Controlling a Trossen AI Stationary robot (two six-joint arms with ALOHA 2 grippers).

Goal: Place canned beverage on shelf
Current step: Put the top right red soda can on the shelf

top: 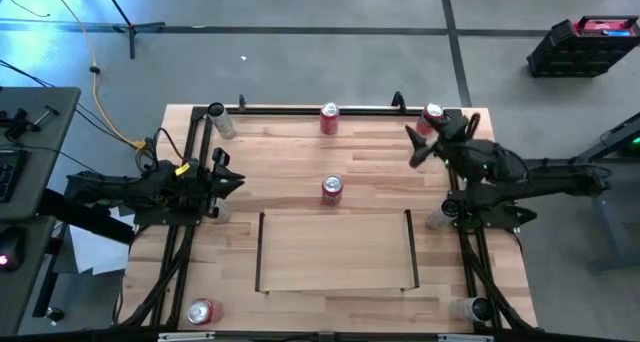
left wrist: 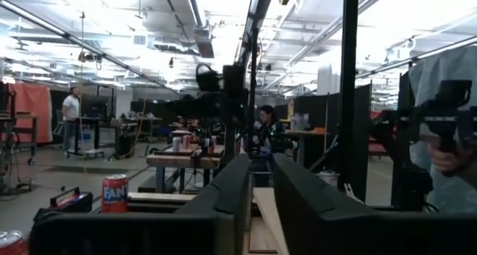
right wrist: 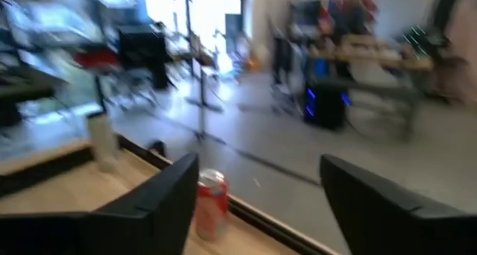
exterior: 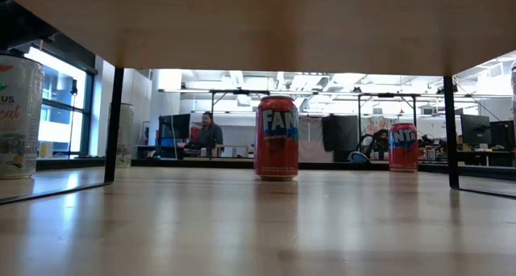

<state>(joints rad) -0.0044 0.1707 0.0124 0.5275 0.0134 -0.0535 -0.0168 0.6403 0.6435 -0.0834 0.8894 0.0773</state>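
Note:
The shelf (top: 335, 252), a pale-wood panel with dark rails on its short sides, stands at the table's near middle; the low view looks out under it (exterior: 258, 26). A red can (top: 432, 115) stands upright at the far right corner. My right gripper (top: 413, 147) is open just beside it and touches nothing. In the right wrist view (right wrist: 257, 162) the can (right wrist: 211, 203) at the middle of the far edge stands beyond one finger. A second red can (top: 332, 188) stands at the table's centre (exterior: 276, 137). A third (top: 329, 117) stands at the far edge. My left gripper (top: 232, 177) waits at the left edge, fingers close together (left wrist: 261, 180).
Another red can (top: 201, 311) stands at the near left corner. Silver cans stand at the far left (top: 222, 122) and near right (top: 465, 307). A black tube frame (top: 300, 109) runs along the table's edges. People show in the room beyond the table.

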